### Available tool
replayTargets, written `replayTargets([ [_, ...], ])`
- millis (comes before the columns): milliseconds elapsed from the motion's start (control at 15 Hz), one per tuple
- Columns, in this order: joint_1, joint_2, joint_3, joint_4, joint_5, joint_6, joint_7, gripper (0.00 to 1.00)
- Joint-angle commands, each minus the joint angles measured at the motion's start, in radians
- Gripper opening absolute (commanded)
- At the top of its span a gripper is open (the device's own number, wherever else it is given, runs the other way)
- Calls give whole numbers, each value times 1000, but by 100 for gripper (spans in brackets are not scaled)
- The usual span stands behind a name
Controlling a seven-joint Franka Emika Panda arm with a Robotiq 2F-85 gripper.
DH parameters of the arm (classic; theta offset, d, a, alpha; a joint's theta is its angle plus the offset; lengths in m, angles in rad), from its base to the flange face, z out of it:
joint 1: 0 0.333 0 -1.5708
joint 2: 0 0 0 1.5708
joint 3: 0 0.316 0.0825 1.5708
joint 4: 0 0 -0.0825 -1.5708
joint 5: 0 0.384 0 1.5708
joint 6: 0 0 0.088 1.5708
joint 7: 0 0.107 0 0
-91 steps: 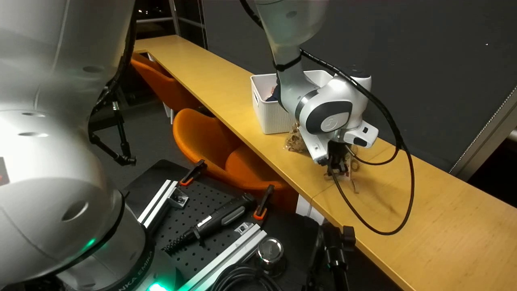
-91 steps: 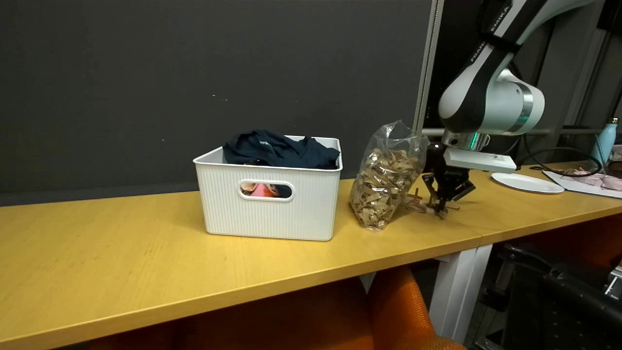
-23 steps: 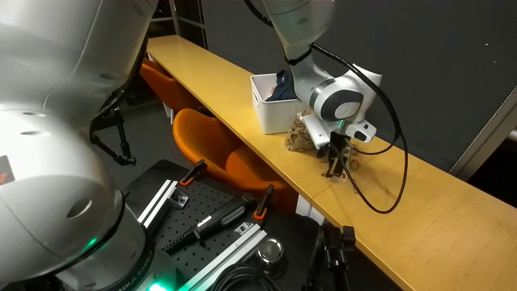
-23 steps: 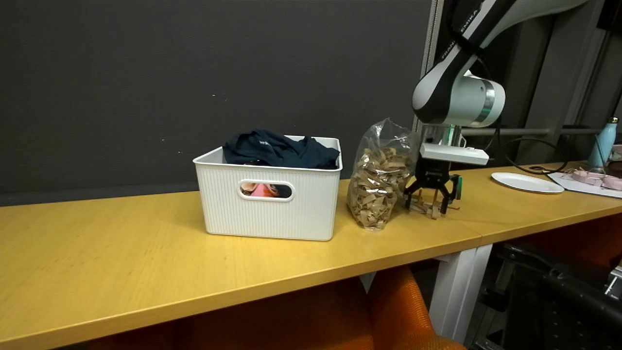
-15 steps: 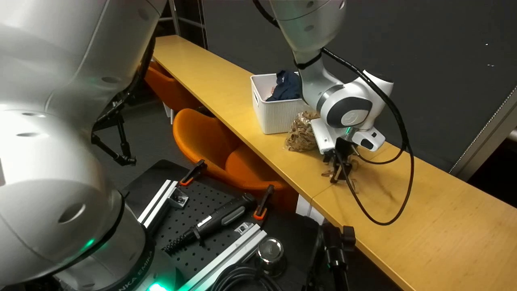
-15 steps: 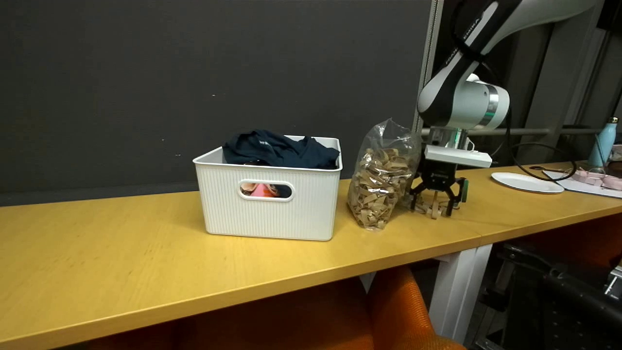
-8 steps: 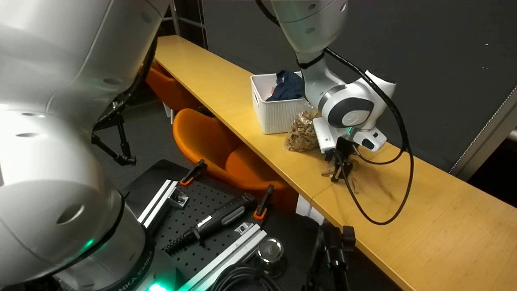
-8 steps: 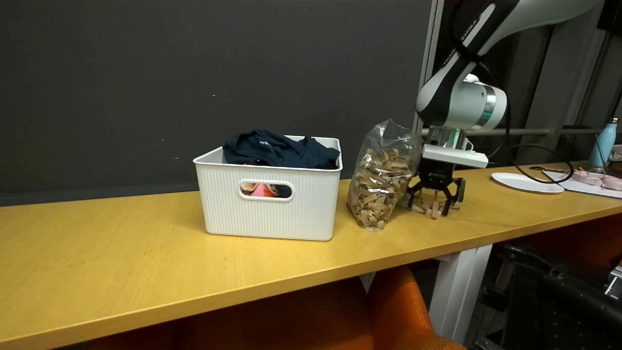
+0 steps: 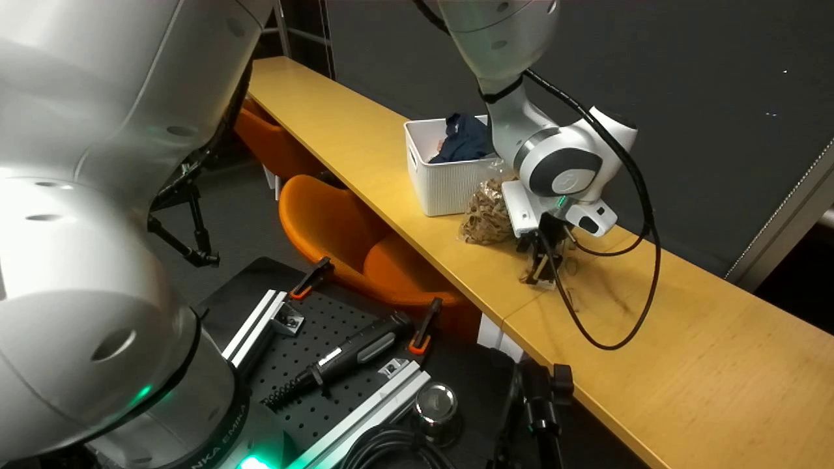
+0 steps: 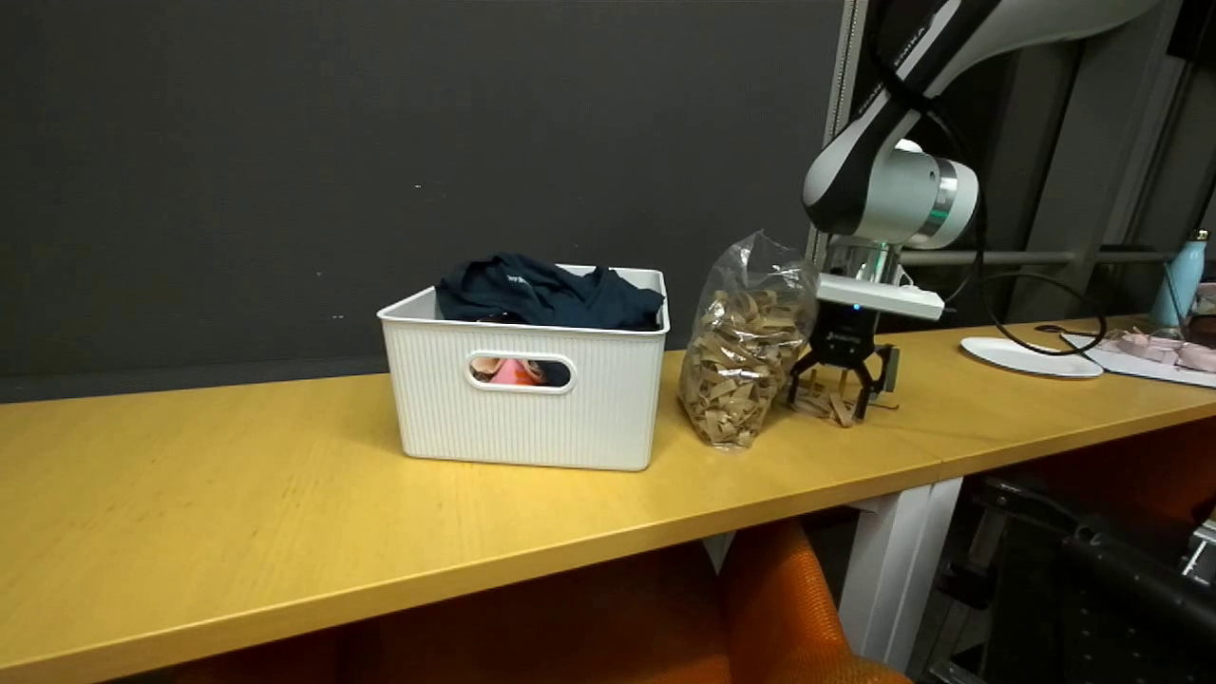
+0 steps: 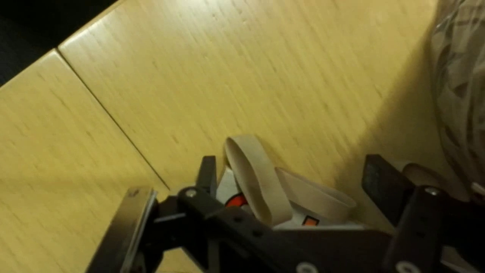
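Gripper (image 11: 291,172) stands spread wide, straddling a tan rubber band (image 11: 267,182) on the worktop (image 11: 265,76), near its seam (image 11: 113,119) and in from the edge by the orange chair (image 9: 326,228). Band's long axis runs roughly along the seam, one end toward that edge (second band (image 11: 316,195) skewed beside it). Clear bag of bands (image 10: 741,370) sits just beside.

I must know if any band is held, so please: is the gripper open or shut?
Open: in the wrist view, the gripper has its fingers wide apart, and the bands seen between them are not pinched.
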Motion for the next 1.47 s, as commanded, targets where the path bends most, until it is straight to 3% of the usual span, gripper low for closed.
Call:
replayTargets([
  [0, -26, 12, 26, 52, 41, -91, -32, 97],
  [800, -18, 99, 18, 195, 51, -171, 0, 98],
  [1400, -14, 114, 27, 216, 55, -219, 0, 100],
])
